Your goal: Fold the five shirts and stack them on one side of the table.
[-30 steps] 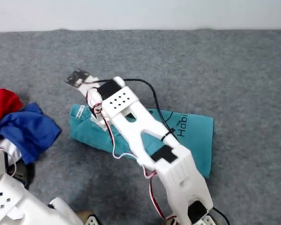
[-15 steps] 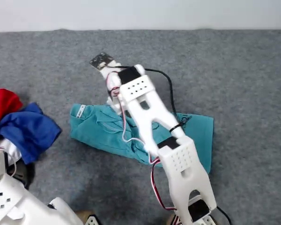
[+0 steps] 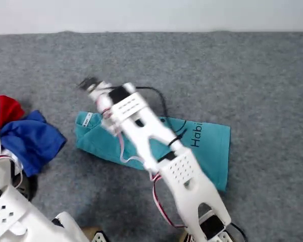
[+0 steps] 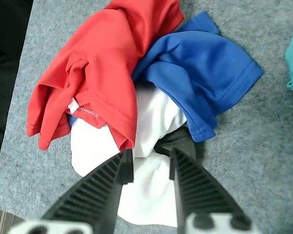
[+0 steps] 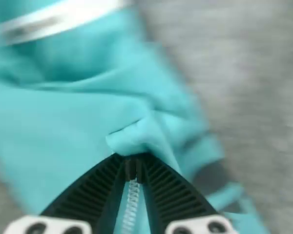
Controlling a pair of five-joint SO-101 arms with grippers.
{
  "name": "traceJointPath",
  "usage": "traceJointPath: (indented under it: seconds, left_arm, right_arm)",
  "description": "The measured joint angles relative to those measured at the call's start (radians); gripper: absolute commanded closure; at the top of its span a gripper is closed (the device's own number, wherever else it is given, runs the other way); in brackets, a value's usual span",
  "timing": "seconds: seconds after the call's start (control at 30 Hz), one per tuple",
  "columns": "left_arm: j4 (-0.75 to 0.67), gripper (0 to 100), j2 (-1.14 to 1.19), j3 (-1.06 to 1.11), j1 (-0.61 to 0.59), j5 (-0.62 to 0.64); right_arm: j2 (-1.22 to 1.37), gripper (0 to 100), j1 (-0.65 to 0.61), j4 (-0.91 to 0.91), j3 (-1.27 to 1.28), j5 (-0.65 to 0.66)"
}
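A teal shirt (image 3: 207,146) lies flat and partly folded on the grey mat in the middle of the table. My right arm stretches over it, with the right gripper (image 5: 132,163) shut on a pinched ridge of teal fabric (image 5: 63,122) near the shirt's left end. At the table's left edge lies a crumpled pile: a red shirt (image 4: 102,63), a blue shirt (image 4: 205,68), a white shirt (image 4: 151,195) and a dark garment (image 4: 178,141) underneath. My left gripper (image 4: 149,163) hovers well above the white shirt, open by a narrow gap, holding nothing.
The grey mat (image 3: 252,75) has free room to the right and behind the teal shirt. A pale wall (image 3: 151,15) bounds the far side. In the high view the pile (image 3: 25,136) sits close to my left arm's base (image 3: 10,217).
My right arm moved a little down and sideways, staying over the teal shirt's left end. My left arm's wrist has come into the high view at the left edge.
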Motion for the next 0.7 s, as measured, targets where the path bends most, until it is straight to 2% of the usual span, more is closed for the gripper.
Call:
traceJointPath:
  seconds: [0.1, 0.2, 0.37, 0.53, 0.7]
  left_arm:
    - [0.000, 86, 0.000, 0.000, 0.000, 0.000]
    - [0.000, 86, 0.000, 0.000, 0.000, 0.000]
    - [0.000, 86, 0.000, 0.000, 0.000, 0.000]
    - [0.000, 86, 0.000, 0.000, 0.000, 0.000]
    - [0.000, 86, 0.000, 0.000, 0.000, 0.000]
  right_arm:
    - [0.008, 99.0, 0.078, -0.005, -0.066, 0.000]
    - [0.008, 99.0, 0.101, 0.032, -0.147, 0.000]
    - [0.008, 99.0, 0.021, 0.173, -0.305, 0.000]
    - [0.021, 99.0, -0.104, 0.222, -0.327, 0.000]
    - [0.069, 98.9, -0.112, 0.222, -0.327, 0.000]
